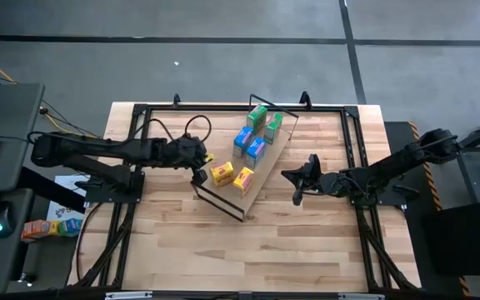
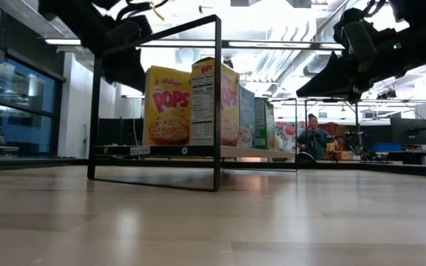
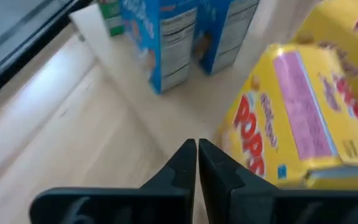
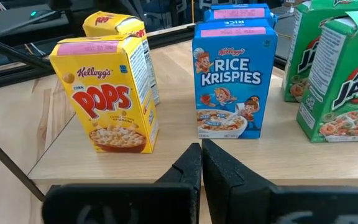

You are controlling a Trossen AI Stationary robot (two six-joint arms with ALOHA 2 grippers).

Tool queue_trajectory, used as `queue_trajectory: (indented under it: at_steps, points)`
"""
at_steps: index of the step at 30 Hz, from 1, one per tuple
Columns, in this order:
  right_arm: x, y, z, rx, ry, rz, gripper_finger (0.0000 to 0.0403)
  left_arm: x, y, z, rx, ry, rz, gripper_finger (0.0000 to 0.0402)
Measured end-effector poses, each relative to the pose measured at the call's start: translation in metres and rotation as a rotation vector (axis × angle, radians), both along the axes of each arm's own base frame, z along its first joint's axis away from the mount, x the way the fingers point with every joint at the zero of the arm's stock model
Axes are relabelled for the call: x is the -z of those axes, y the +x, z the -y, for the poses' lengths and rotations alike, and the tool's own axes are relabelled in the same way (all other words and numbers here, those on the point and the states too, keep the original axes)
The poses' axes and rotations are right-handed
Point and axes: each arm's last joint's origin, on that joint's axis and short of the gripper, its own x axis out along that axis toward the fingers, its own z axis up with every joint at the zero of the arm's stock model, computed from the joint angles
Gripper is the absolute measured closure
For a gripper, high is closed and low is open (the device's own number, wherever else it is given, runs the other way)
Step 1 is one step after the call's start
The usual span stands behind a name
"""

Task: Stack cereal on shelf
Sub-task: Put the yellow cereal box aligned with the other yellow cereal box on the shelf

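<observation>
On the shelf (image 1: pixel 267 163) stand all 6 cereal boxes: 2 yellow (image 4: pixel 107 102), 2 blue (image 4: pixel 234 79), 2 green (image 4: pixel 347 78). They look light, stiff, easily tipped; take one across its narrow sides. Left hand (image 1: pixel 198 174) is closed and empty beside the yellow pair; right hand (image 1: pixel 298 188) is closed, empty, clear of the shelf's wire frame. Open table (image 1: pixel 182 250) surrounds the shelf.

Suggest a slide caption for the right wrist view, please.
Shut right gripper faces yellow, blue and green cereal boxes upright on the shelf.
</observation>
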Motion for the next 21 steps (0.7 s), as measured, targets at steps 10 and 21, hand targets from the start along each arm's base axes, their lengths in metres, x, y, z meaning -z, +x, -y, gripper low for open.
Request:
queue_trajectory:
  at_steps: [10,21]
  points:
    - [0.000,0.000,0.000,0.000,-0.002,-0.001,0.0402,0.016,-0.001,0.001,0.046,-0.043,0.038,0.0401]
    - [0.000,0.000,0.000,0.000,-0.002,-0.004,0.0402,0.018,-0.001,0.006,0.047,-0.286,0.066,0.0401]
